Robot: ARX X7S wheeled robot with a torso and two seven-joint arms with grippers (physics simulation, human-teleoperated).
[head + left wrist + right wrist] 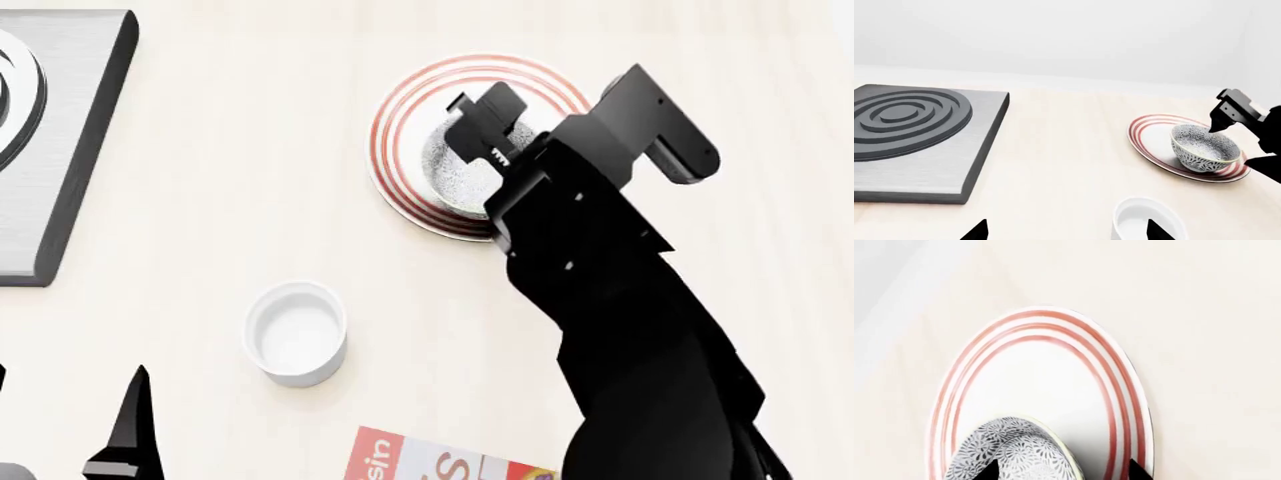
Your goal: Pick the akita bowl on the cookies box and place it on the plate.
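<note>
The akita bowl (pixel 1204 147) rests on the red-ringed plate (pixel 1147 131), slightly off its centre. My right gripper (pixel 1249 139) is open and hangs just over the bowl, one finger above its inside and the other outside its wall. The right wrist view shows the bowl (pixel 1014 452) and the plate (pixel 1047 375) between the spread tips of the right gripper (pixel 1064 471). In the head view my right arm hides most of the bowl (pixel 454 175) on the plate (pixel 400 130). A corner of the cookies box (pixel 427 462) shows at the near edge. My left gripper (pixel 1067 231) is open and holds nothing.
A plain white cup (pixel 296 332) stands between the box and the plate, close to one left fingertip (pixel 1157 231). A grey stove block with raised rings (pixel 914 140) lies at the far left. The table ends at a pale wall behind.
</note>
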